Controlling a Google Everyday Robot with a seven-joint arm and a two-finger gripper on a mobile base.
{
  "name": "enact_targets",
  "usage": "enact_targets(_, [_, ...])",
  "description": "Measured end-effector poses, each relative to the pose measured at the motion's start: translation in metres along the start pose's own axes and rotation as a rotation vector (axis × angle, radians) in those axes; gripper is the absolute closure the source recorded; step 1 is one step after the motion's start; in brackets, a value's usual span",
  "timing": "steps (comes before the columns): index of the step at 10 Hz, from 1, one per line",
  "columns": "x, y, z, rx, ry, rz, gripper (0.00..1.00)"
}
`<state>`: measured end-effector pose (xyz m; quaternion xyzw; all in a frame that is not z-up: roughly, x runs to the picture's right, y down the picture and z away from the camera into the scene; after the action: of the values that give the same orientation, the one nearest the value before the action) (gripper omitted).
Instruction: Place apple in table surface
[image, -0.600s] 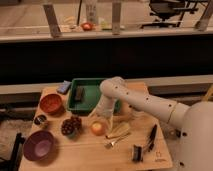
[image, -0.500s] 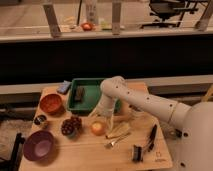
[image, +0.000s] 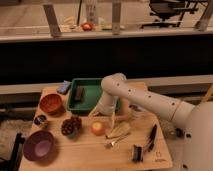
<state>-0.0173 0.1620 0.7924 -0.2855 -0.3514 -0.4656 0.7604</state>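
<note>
The apple (image: 98, 128), orange-yellow with a reddish blush, rests on the light wooden table surface (image: 100, 157) near its middle, right of the grape cluster. My gripper (image: 103, 118) hangs from the white arm just above and behind the apple. Its fingers are spread, one finger (image: 112, 121) to the apple's right and the other to its upper left. The apple looks free of them.
A green tray (image: 91, 106) stands behind the gripper. An orange bowl (image: 51, 103), purple bowl (image: 39, 146), grape cluster (image: 71, 126) and small dark can (image: 40, 120) lie left. A yellowish item (image: 119, 131), utensil (image: 116, 142) and black tools (image: 151, 137) lie right.
Hardly anything differs. The apple stays in the same spot on the table, and the arm and gripper hold nearly the same pose above it.
</note>
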Motion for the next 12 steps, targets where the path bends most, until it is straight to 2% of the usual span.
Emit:
enact_targets(5, [0.0003,-0.0019,-0.0086,0.009,0.032,-0.007,0.20])
enact_targets(12, [0.0002,-0.0020,-0.0084,0.010,0.032,-0.007,0.20])
